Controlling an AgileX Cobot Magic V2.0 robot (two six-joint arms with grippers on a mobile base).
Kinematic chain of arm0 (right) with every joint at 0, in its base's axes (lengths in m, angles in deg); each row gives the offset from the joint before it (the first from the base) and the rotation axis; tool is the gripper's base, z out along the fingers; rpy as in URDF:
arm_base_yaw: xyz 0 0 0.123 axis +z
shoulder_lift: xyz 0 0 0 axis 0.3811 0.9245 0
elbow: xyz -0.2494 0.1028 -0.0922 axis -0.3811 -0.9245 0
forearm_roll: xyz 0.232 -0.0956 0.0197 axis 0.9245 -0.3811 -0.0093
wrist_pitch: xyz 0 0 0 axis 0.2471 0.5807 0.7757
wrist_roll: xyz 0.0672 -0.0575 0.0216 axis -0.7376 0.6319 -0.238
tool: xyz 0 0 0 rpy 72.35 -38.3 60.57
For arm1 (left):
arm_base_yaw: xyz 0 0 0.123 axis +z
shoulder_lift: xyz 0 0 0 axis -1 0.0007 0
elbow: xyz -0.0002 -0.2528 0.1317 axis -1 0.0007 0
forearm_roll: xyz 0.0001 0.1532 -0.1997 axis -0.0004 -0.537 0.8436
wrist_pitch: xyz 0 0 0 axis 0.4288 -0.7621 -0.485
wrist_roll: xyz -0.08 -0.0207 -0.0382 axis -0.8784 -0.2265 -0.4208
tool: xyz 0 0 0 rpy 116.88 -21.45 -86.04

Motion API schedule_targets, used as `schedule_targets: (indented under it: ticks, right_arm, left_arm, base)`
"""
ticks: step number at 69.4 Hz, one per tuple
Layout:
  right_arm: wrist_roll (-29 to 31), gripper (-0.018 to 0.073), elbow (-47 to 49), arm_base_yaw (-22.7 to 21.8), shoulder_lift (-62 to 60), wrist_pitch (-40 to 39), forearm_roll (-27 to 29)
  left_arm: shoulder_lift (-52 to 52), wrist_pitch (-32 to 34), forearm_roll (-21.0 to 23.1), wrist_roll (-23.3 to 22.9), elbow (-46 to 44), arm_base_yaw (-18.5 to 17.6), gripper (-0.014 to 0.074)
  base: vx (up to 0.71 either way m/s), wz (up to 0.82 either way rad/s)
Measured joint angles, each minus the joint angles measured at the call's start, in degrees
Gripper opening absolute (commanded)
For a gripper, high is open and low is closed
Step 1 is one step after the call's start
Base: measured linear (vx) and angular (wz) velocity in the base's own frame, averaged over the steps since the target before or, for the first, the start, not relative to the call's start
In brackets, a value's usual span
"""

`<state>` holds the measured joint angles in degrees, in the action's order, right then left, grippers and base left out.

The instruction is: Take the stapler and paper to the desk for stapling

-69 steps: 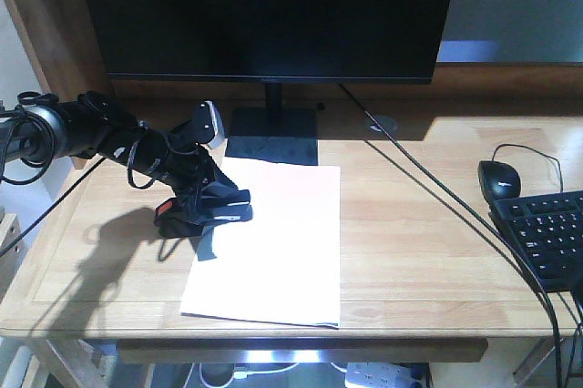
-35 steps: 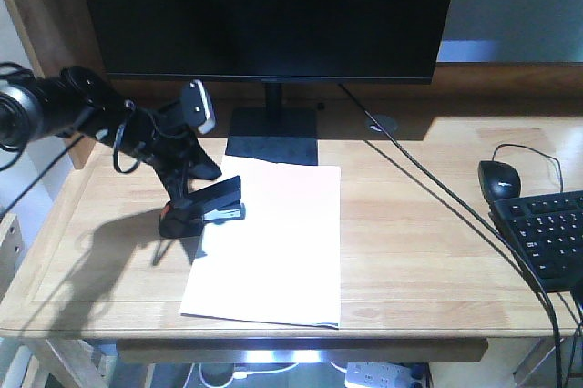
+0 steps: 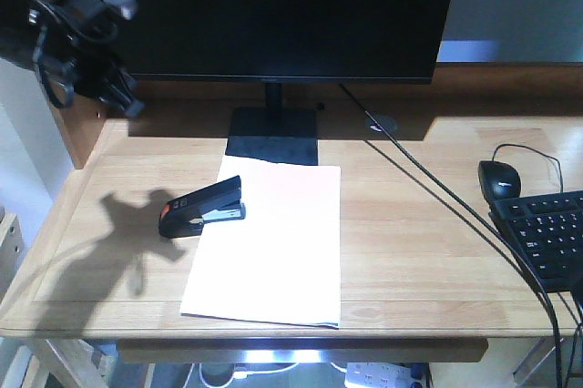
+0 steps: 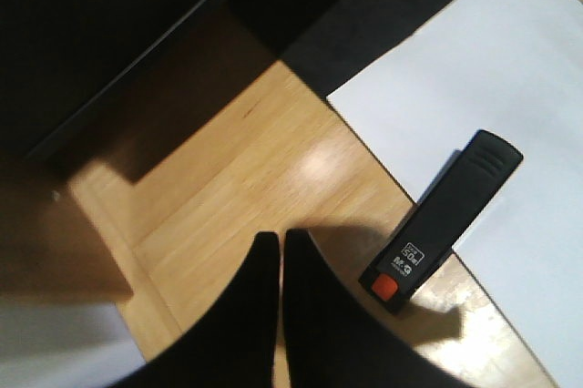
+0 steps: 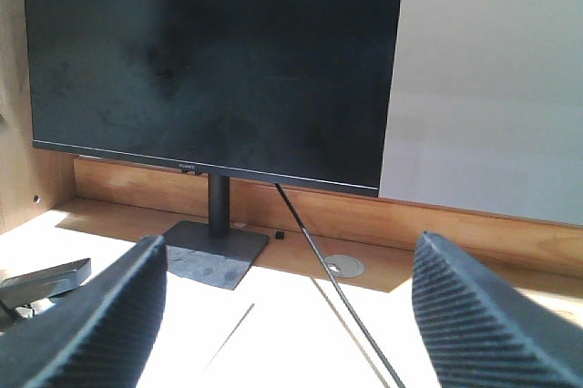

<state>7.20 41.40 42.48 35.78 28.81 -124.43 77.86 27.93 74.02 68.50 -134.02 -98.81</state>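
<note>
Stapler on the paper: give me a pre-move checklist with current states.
1. Stapler free of any grip: ok, it lies alone.
2. Stapler placement: ok, black nose over the left edge of the paper, orange end on the bare desk.
3. Paper flat on the desk: ok, no curl visible.
4. Left gripper clear of the stapler: ok, raised, fingers nearly together.
5. Right gripper ready: ok, fingers spread wide, nothing between them.
6. Staples loaded: cannot tell.
</note>
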Motion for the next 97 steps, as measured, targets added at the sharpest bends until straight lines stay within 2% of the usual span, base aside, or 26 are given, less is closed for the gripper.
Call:
schedule_targets:
  ticks: [9, 13, 20, 24, 32, 39, 50, 59, 83, 97]
  right_arm:
    - [0.0, 0.0536, 0.0, 0.0, 0.0, 0.0, 0.0]
    - [0.0, 0.0536, 0.0, 0.0, 0.0, 0.0, 0.0]
    - [0.0, 0.0536, 0.0, 0.0, 0.0, 0.0, 0.0]
    - [0.0, 0.0536, 0.0, 0.0, 0.0, 0.0, 0.0]
    - [0.0, 0.0536, 0.0, 0.0, 0.0, 0.0, 0.0]
    - [0.0, 0.0536, 0.0, 0.0, 0.0, 0.0, 0.0]
    - [0.0, 0.0536, 0.0, 0.0, 0.0, 0.0, 0.0]
    - [0.0, 0.0536, 0.0, 0.0, 0.0, 0.05, 0.0]
    - [0.0, 0.0536, 0.0, 0.0, 0.0, 0.05, 0.0]
    - [0.0, 0.0536, 0.0, 0.0, 0.0, 0.05, 0.0]
  left_arm:
    - [-5.42, -3.76, -8.84, -24.87, 0.0, 0.0, -0.0006]
    - [-7.38, -4.72, -11.77, -33.37, 0.0, 0.0, -0.0006]
    - [-10.71, -5.13, -16.03, -42.16, 0.0, 0.0, -0.0006]
    - [-12.83, -5.13, -17.76, -44.52, 0.07, 0.0, -0.0006]
    - [-18.2, -3.01, -18.71, -46.6, 2.41, 0.0, -0.0006]
    - [-24.25, 2.7, -18.91, -47.62, 7.8, 0.0, -0.0006]
    - [-35.45, 13.8, -18.98, -47.87, 20.89, 0.0, -0.0006]
    - [-45.74, 19.68, -18.98, -47.87, 31.41, 0.0, -0.0006]
    - [-71.38, 23.14, -19.03, -45.31, 55.35, 0.0, -0.0006]
    - [-86.89, 23.25, -19.09, -44.38, 64.42, 0.0, -0.0006]
  base:
    - [0.0, 0.0]
    - [0.0, 0.0]
    - [0.0, 0.0]
    - [0.0, 0.0]
    - [0.0, 0.0]
    - [0.0, 0.0]
    - [0.0, 0.0]
    - [0.0, 0.0]
    - [0.0, 0.0]
    - [0.0, 0.0]
